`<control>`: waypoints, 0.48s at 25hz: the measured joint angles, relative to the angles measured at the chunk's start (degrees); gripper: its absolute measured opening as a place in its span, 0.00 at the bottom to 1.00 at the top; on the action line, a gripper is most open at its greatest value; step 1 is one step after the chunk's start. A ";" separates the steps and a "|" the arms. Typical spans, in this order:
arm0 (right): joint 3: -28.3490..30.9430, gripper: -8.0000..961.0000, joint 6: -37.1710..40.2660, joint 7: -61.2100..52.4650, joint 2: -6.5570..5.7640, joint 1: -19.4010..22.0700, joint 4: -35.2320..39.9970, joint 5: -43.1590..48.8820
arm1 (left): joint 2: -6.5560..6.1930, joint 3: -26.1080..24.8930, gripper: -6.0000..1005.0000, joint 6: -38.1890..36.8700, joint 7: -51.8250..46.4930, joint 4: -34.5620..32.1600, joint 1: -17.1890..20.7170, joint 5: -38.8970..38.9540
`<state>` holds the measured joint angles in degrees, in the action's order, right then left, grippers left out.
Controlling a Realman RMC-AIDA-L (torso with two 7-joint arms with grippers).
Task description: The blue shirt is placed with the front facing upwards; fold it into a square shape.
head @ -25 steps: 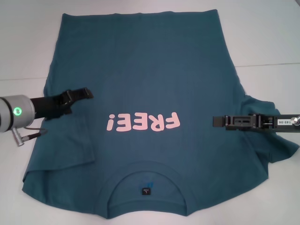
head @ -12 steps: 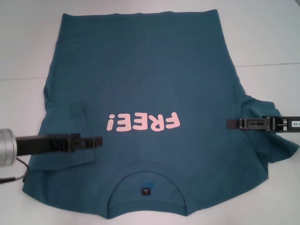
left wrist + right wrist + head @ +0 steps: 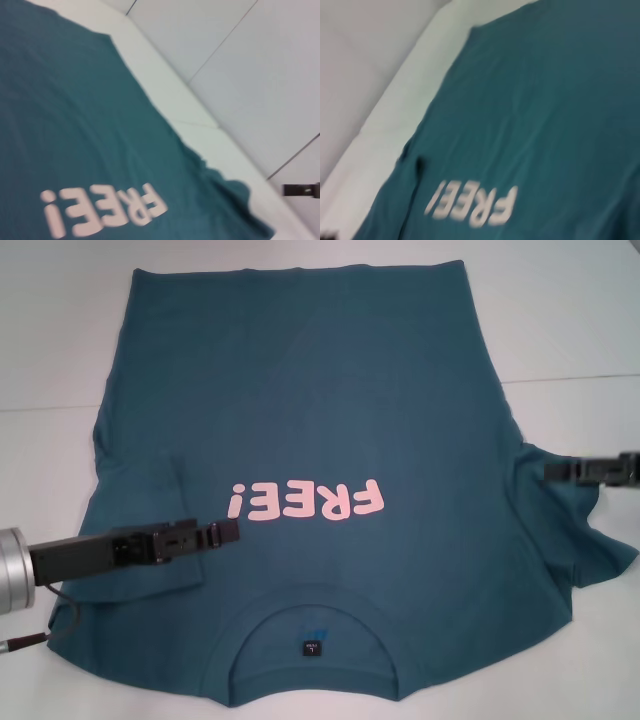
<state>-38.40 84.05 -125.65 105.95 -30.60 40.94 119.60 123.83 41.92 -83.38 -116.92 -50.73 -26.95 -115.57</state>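
Observation:
The blue shirt lies flat on the white table, front up, with the pink "FREE!" print and the collar on the near side. Its left sleeve is folded inward over the body. The right sleeve spreads outward and is rumpled. My left gripper hovers over the chest just left of the print, beside the folded sleeve's edge. My right gripper sits at the shirt's right edge above the right sleeve. The wrist views show the shirt and its print.
The white table surrounds the shirt, with a seam line running across it at the right. A cable hangs from my left arm at the near left corner. The right gripper shows far off in the left wrist view.
My left arm swung toward me and then reached inward to the right, over the chest. My right arm drew back to the right, off the shirt body. The shirt has not moved.

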 joint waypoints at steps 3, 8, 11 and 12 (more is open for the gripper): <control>2.44 0.97 -2.01 -5.72 -0.77 -0.07 0.07 0.04 | 0.02 -0.79 0.93 -1.66 -0.30 0.08 0.17 1.98; 4.02 0.97 -3.54 -11.91 -2.90 0.33 -0.56 0.33 | 0.01 -2.10 0.93 -1.82 -1.12 0.15 0.20 2.57; 4.12 0.97 -2.67 -13.18 -3.96 0.31 -0.48 1.39 | -0.08 -2.79 0.93 -1.68 -1.27 0.18 0.22 2.59; 4.11 0.97 -2.28 -13.16 -4.21 0.22 -0.29 1.82 | -0.08 -2.90 0.93 -1.62 -1.29 0.19 0.25 2.60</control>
<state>-34.29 81.77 -138.81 101.74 -30.39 40.64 121.42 123.75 39.02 -85.00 -118.20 -50.54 -26.70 -112.97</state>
